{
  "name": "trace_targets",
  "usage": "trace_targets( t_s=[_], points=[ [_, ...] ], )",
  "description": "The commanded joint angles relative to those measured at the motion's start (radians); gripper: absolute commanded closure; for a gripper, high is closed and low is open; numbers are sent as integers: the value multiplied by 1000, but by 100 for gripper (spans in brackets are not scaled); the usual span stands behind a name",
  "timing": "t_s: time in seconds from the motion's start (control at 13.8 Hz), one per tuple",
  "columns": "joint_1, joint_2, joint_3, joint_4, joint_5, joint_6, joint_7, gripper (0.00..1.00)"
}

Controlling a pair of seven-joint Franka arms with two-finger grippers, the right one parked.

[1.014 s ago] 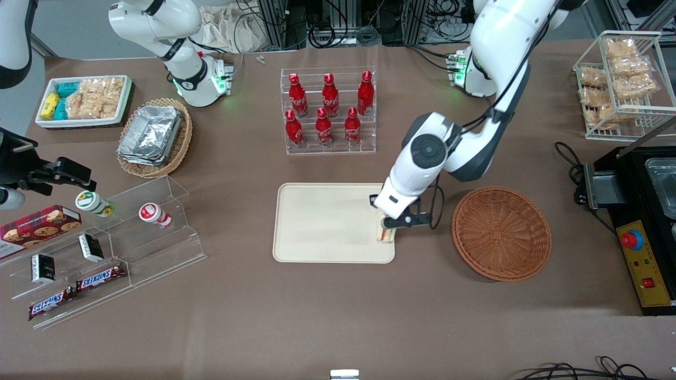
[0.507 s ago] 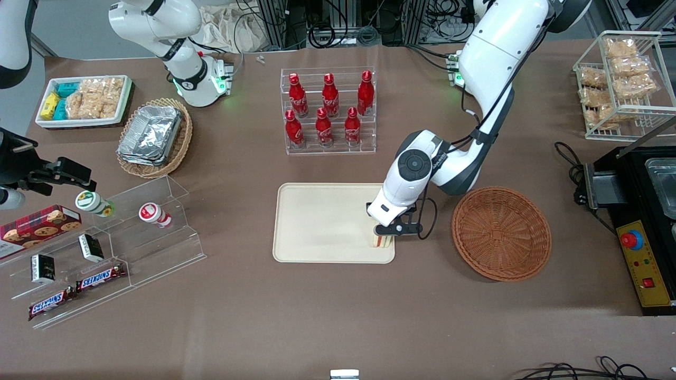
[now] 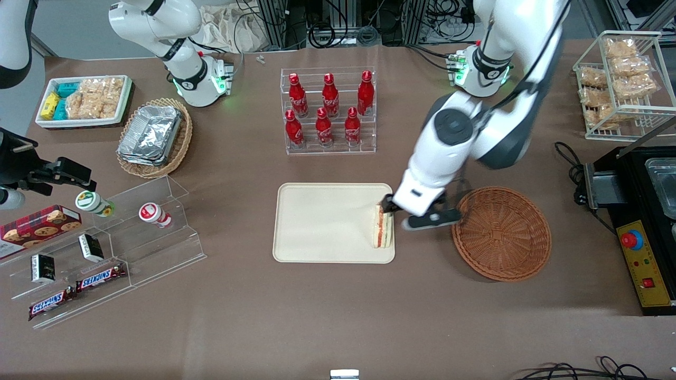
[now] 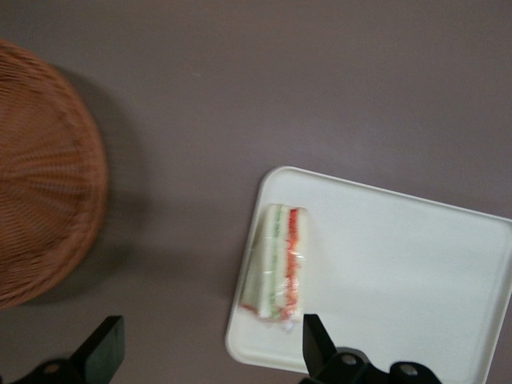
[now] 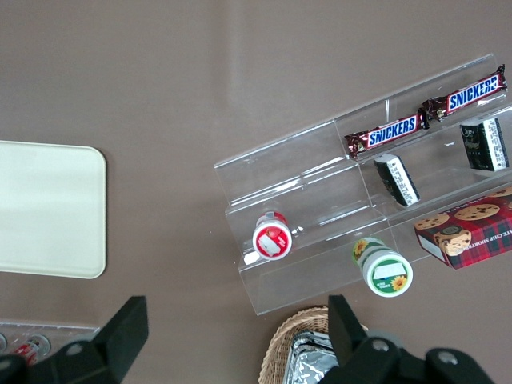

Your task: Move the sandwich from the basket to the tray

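Observation:
The sandwich (image 3: 382, 229) (image 4: 278, 264), a pale wedge with red and green layers, rests on the cream tray (image 3: 327, 221) (image 4: 400, 272) beside the tray's edge that faces the basket. The reddish-brown wicker basket (image 3: 501, 232) (image 4: 40, 176) stands next to the tray toward the working arm's end and holds nothing. My gripper (image 3: 411, 214) (image 4: 210, 340) hangs open above the tray's edge, raised clear of the sandwich, with nothing between its fingers.
An acrylic rack of red bottles (image 3: 328, 111) stands farther from the front camera than the tray. A stepped acrylic shelf with snacks (image 3: 105, 237) (image 5: 376, 208) lies toward the parked arm's end. A black appliance with a red button (image 3: 641, 232) sits beside the basket.
The gripper, which was shut on the sandwich low over the tray, has opened, risen and drawn back toward the basket. The sandwich now lies free on the tray.

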Motion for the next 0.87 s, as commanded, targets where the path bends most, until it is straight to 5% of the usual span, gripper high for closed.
trace_targets(
  t_s=[0.0, 0.36, 0.8],
  points=[
    [87, -53, -5, 81, -51, -183, 64, 0],
    [273, -164, -3, 149, -128, -466, 379, 0],
    [276, -326, 165, 49, -134, -567, 647, 0]
  ],
)
